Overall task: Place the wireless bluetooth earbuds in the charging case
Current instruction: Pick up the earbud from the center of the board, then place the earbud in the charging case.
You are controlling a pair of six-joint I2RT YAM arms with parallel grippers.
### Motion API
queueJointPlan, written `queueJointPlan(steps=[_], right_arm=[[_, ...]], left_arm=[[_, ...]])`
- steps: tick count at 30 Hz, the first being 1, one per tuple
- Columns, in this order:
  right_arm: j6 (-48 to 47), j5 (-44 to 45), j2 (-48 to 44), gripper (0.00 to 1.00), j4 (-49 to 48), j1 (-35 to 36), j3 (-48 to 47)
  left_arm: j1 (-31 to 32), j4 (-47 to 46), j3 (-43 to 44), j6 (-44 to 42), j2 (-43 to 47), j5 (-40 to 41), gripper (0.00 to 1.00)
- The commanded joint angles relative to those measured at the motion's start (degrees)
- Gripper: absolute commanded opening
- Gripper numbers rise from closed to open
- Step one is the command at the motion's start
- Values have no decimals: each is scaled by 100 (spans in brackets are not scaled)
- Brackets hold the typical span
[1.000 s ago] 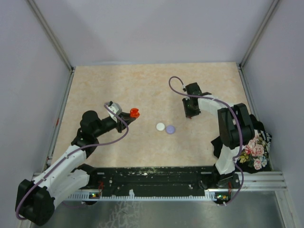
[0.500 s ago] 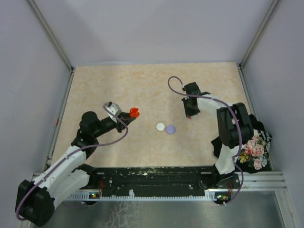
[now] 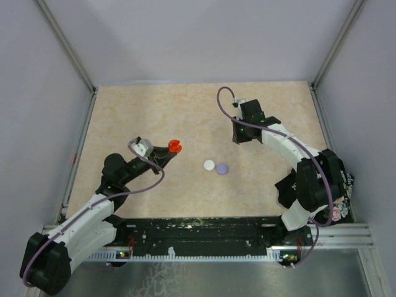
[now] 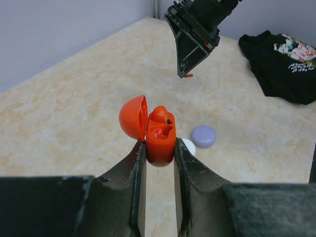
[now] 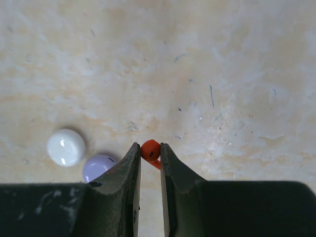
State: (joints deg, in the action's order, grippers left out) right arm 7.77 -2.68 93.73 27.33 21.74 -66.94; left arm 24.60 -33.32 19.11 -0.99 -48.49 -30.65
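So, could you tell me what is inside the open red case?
One red earbud sits in the case; the nearer slot looks empty. Left end effector fingers hide its base.

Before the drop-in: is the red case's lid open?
Open: the red case shows its lid swung aside, inside exposed.

no readable text, no labels, no numbers

One red charging case (image 4: 160,143), lid open. Two red earbuds: the seated earbud (image 4: 161,114) inside the case, the far earbud (image 5: 150,149) well beyond the case. Two round discs near the case: one white disc (image 3: 209,164), one lavender disc (image 3: 222,167). One black floral cloth (image 4: 281,64), far from the case, on the one bench (image 3: 185,111).
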Motion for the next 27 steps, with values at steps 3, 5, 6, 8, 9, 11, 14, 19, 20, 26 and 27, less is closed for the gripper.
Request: queueJointPlan(steps=[3, 5, 6, 8, 9, 11, 14, 19, 20, 26, 27], right_arm=[[324, -712, -967, 5, -541, 267, -402], [516, -999, -1165, 4, -748, 348, -380], [617, -1134, -1259, 4, -862, 387, -363], [791, -1347, -1465, 3, -1114, 456, -313], [862, -1439, -1570, 3, -1238, 500, -287], [996, -1583, -1726, 3, -1422, 580, -283], [1180, -1825, -1890, 3, -1639, 710, -335], [1557, -2178, -2165, 3, -2394, 943, -249], [1656, -2275, -2196, 3, -2525, 985, -234], [2025, -2639, -2283, 3, -3217, 1386, -260], [2077, -2694, -2291, 3, -3357, 1464, -251]], left_arm=[[-17, -1256, -126, 338, 10, -105, 5], [-25, -1397, -93, 479, -36, -38, 3], [-18, -1514, -97, 553, -54, 21, 3], [-17, -1821, -102, 590, -117, 50, 2], [-17, -1915, -90, 601, -158, 43, 2], [-24, -2024, -40, 612, -253, -3, 2], [-18, -2178, 64, 641, -394, -121, 2], [-17, -2717, 179, 778, -646, -215, 3], [-19, -2791, 223, 803, -698, -248, 3], [-17, -3131, 469, 809, -982, -501, 3], [-18, -3167, 501, 799, -1014, -521, 3]])
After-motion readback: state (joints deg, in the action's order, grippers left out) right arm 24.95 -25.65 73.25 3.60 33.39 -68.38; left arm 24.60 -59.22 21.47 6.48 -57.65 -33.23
